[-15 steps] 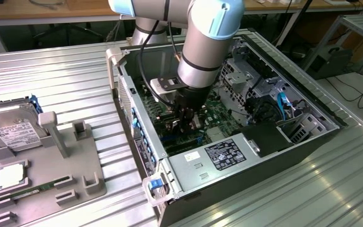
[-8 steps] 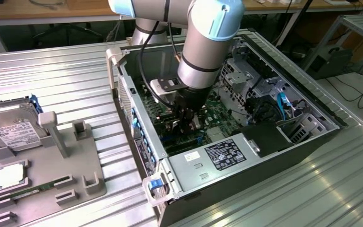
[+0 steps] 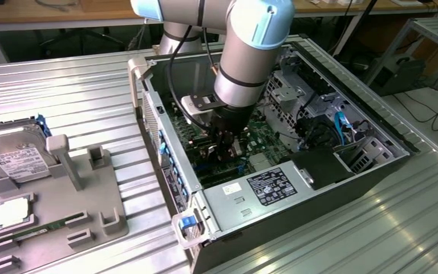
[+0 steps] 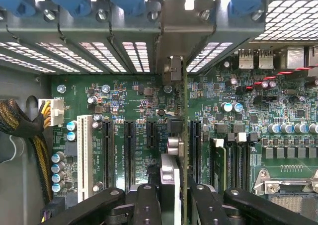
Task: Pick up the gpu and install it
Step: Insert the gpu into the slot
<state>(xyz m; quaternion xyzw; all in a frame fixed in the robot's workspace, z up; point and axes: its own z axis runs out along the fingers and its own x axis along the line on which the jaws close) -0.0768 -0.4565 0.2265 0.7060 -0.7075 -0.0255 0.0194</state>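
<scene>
Our jaws [image 4: 175, 197] are clamped on the top edge of the gpu [image 4: 183, 135], which stands on edge over the motherboard [image 4: 134, 98] inside the computer case [image 3: 386, 165]. We judge the card light, stiff and fragile; the bare edge is the safe hold. Its long axis runs along the slots toward the rear brackets [image 4: 124, 51].

Free slots [image 4: 130, 145] beside gpu [image 4: 184, 135]
</scene>
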